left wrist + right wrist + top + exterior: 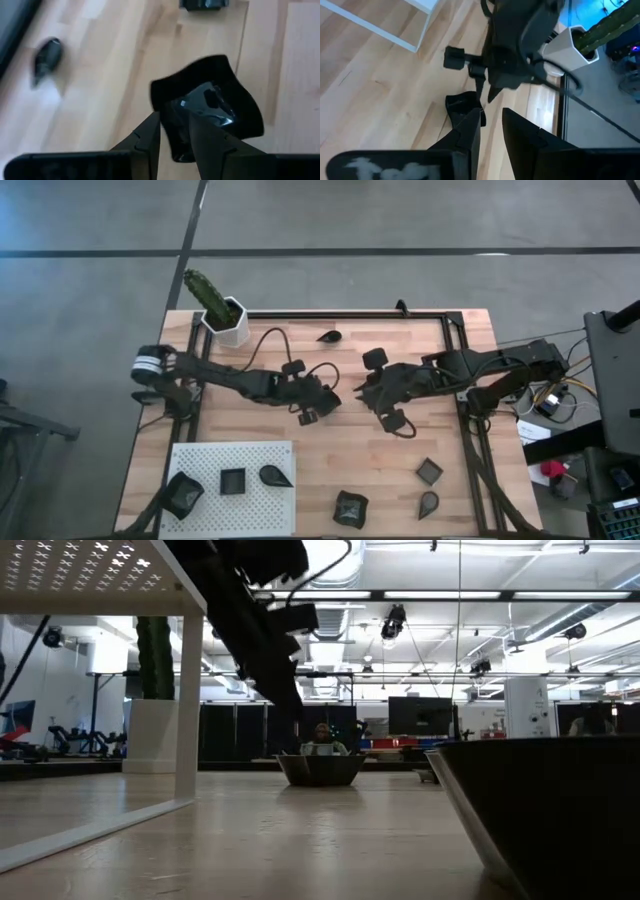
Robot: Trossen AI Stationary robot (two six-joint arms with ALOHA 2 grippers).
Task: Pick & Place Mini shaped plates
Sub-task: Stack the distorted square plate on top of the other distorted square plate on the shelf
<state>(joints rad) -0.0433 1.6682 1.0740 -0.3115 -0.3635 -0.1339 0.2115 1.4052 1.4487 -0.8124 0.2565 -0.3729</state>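
A dark wavy-edged mini plate (210,107) lies on the wooden table near its middle. My left gripper (175,137) comes slanting down at it, open, and the plate's near rim shows in the gap between its fingers. My right gripper (492,130) hangs open higher up on the plate's right, with nothing between its fingers; the same plate (462,105) lies just beyond its fingertips. In the high view the two grippers (335,398) (362,392) face each other at mid-table. Three dark plates (233,480) rest on the white perforated board (250,455).
Loose dark plates lie at the table's near edge (350,507) (428,471) (428,502), and a teardrop one lies at the far side (328,336). A white pot with a green cactus (225,318) stands at the far left corner. A black frame (462,360) rims the table.
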